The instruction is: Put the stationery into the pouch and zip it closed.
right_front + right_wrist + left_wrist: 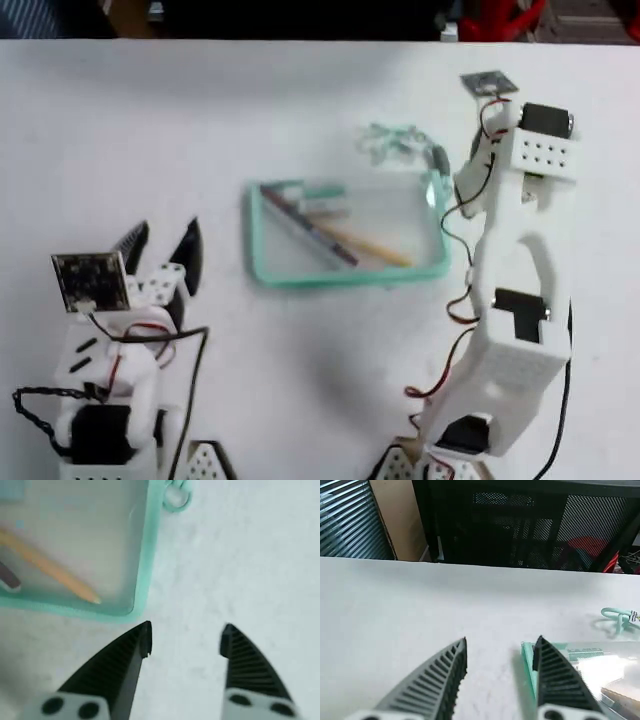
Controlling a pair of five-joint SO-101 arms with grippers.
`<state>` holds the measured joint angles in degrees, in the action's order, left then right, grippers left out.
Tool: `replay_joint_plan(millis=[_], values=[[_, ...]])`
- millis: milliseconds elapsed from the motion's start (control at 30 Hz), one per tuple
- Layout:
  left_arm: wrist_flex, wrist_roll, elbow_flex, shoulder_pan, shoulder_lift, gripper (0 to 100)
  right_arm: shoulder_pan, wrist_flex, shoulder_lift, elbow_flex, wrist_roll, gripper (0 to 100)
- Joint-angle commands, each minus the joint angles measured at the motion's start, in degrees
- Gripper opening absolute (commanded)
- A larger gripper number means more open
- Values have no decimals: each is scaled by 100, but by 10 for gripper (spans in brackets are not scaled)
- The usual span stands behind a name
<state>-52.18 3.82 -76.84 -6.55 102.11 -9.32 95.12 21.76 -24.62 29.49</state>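
Seemingly packed, the clear pouch (345,280) with its teal rim lies flat at the middle of the white table (150,130). A yellow pencil (370,247) and a dark pen (310,228) show through its wall, alongside a pale item too blurred to name. With the stationery apparently inside, zipping looks like the step left; whether the zip is partly drawn cannot be told. The right gripper (185,637) hangs with jaws spread over bare table just beside the pouch's corner near the pencil's tip. That is a likely stance for reaching the end where the teal loop (175,495) trails off. The left gripper (501,642), also wide open and empty, sits low by the opposite short edge, well placed to pin the pouch against a pull.
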Motion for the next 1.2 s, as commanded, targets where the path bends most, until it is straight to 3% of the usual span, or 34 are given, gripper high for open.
replay_joint_plan(millis=[0,133,167,233,367,633,833,967,1167], values=[[141,9,-9,13,-22,197,-22,312,-215,-79,589,291],[176,-264,26,13,-22,61,4,321,-708,-35,308,19],[237,-501,26,22,-31,28,4,321,-857,-26,105,9],[281,-765,9,22,-31,27,4,321,-1130,-26,-343,54],[149,-1090,237,22,-66,22,286,330,-1543,0,-1090,21],[-1125,-2505,1354,-4,-822,22,1429,330,-3723,1266,-1820,17],[-2409,-2514,3332,75,-2396,23,2703,295,-6290,1943,-1829,17],[-3323,-2154,4510,338,-2949,23,3301,295,-7582,2004,-1829,17],[-3174,-2154,4448,497,-2035,23,3398,295,-8760,2084,-1829,17]])
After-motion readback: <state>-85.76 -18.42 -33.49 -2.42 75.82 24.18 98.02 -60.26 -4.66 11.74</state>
